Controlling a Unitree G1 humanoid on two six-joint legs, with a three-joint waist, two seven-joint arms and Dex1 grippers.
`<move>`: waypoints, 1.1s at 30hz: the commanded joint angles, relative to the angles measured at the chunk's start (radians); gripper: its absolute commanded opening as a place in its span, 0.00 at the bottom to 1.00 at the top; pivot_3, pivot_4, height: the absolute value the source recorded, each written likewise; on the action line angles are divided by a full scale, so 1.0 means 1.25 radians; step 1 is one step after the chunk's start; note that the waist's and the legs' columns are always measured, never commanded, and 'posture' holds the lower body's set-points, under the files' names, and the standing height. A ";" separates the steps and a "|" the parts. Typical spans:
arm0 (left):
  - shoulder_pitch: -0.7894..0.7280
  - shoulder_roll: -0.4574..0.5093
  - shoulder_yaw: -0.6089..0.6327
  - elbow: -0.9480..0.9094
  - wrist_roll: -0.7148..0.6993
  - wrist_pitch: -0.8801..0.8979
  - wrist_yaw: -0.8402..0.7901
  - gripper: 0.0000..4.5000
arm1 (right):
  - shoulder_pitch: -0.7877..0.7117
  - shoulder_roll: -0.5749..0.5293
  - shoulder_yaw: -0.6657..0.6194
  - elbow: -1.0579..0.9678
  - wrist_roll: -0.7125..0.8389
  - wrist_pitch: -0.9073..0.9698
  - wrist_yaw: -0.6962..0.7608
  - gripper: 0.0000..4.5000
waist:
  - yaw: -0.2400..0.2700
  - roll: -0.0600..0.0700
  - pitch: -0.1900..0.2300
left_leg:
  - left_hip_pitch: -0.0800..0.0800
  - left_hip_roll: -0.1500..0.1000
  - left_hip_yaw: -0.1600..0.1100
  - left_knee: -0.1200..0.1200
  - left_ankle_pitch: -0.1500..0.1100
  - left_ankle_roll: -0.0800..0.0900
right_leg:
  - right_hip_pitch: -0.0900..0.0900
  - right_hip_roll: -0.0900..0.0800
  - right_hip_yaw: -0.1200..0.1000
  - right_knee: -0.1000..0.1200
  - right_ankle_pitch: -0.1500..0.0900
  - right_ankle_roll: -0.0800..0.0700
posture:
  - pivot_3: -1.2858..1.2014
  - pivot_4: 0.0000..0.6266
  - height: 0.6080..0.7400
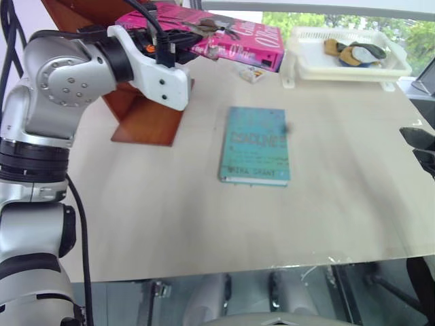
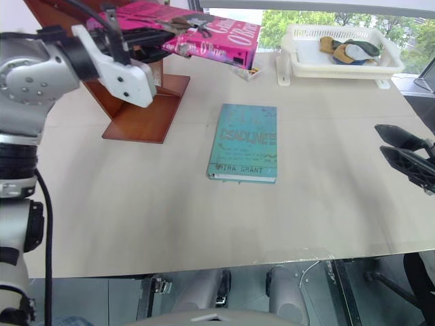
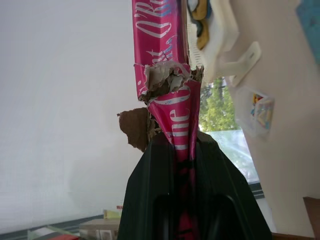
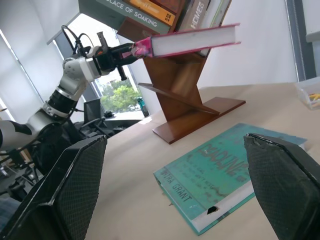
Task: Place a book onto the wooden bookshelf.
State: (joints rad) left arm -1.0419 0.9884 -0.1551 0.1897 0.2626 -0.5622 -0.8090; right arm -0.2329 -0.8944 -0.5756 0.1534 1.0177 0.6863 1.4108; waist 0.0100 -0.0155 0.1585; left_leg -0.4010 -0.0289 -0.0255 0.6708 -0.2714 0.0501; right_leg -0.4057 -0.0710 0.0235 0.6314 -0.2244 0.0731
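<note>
- The left pincer [image 2: 162, 35] is gripping the book [image 2: 204, 30] by one edge, fingers closed on the torn pink cover; the edge grip leaves most of the book free to enter a shelf slot.
- The book is lying roughly level in the air, off the desk [image 2: 204, 224], at about the 11 o'clock position of the head view and just beside the upper boards of the wooden bookshelf [image 2: 139, 109]. Judged from this pose, the flat orientation is preparing the book for sliding onto a slanted board rather than standing it upright.
- The right wrist view is showing the book's page edge in line with the zigzag boards, below a row of other books [image 4: 150, 10] already stored; whether it is touching a board cannot be told.
- The right pincer [image 2: 406, 157] is hanging open at the 3 o'clock edge of the desk, holding nothing, well apart from the shelf, so it is keeping out of the left arm's path.
- The teal book [image 2: 245, 142] is lying flat at the desk centre, untouched.
- The white tray [image 2: 289, 41] is sitting at 1 o'clock, clear of the placement route.
- Risk judgement: the damaged cover at the grip point may be weakening the hold.
</note>
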 commanded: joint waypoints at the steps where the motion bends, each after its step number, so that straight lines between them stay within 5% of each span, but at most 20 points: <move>1: 0.021 0.021 0.030 -0.004 -0.064 -0.006 -0.045 0.03 | -0.022 -0.013 -0.007 0.017 -0.014 -0.022 0.021 1.00 | 0.000 0.000 0.000 | 0.000 0.000 0.000 0.000 0.000 0.000 | 0.000 0.000 0.000 0.001 0.000 0.000 | 0.52 0.24 1.00; 8: 0.086 0.083 0.074 -0.031 -0.149 0.075 -0.143 0.03 | -0.058 -0.026 0.004 0.070 -0.043 -0.032 0.055 1.00 | -0.001 0.000 0.000 | 0.001 0.000 0.000 0.002 0.000 0.000 | 0.000 0.000 0.000 0.003 0.000 0.000 | 0.52 0.24 1.00; 16: 0.072 0.138 0.086 0.164 -0.139 -0.003 -0.177 0.03 | -0.087 -0.029 0.006 0.087 -0.055 -0.036 0.086 1.00 | -0.004 0.000 0.000 | 0.002 0.000 0.001 0.002 0.000 0.000 | 0.000 0.000 0.001 0.004 0.000 0.000 | 0.52 0.24 1.00; 25: -0.024 0.125 0.048 0.378 -0.080 -0.120 -0.178 0.03 | -0.088 -0.032 -0.004 0.040 -0.026 -0.012 0.104 1.00 | -0.004 0.000 0.000 | 0.001 0.000 0.001 0.003 0.000 0.000 | 0.000 0.000 0.001 0.004 0.000 0.000 | 0.52 0.24 1.00; 33: -0.103 0.102 0.010 0.525 0.000 -0.153 -0.145 0.03 | -0.185 -0.059 0.092 0.059 -0.044 0.010 0.154 1.00 | -0.018 0.000 0.000 | 0.001 0.000 0.001 0.005 0.000 0.000 | 0.000 0.000 0.001 0.007 0.000 0.000 | 0.52 0.24 1.00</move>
State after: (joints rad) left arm -1.1443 1.1017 -0.1595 0.8343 0.2544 -0.7405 -1.0148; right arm -0.4547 -0.9497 -0.4563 0.2219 0.9604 0.6982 1.5356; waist -0.0122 -0.0153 0.1589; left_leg -0.3992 -0.0289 -0.0247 0.6771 -0.2714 0.0504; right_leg -0.4054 -0.0704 0.0242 0.6403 -0.2248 0.0735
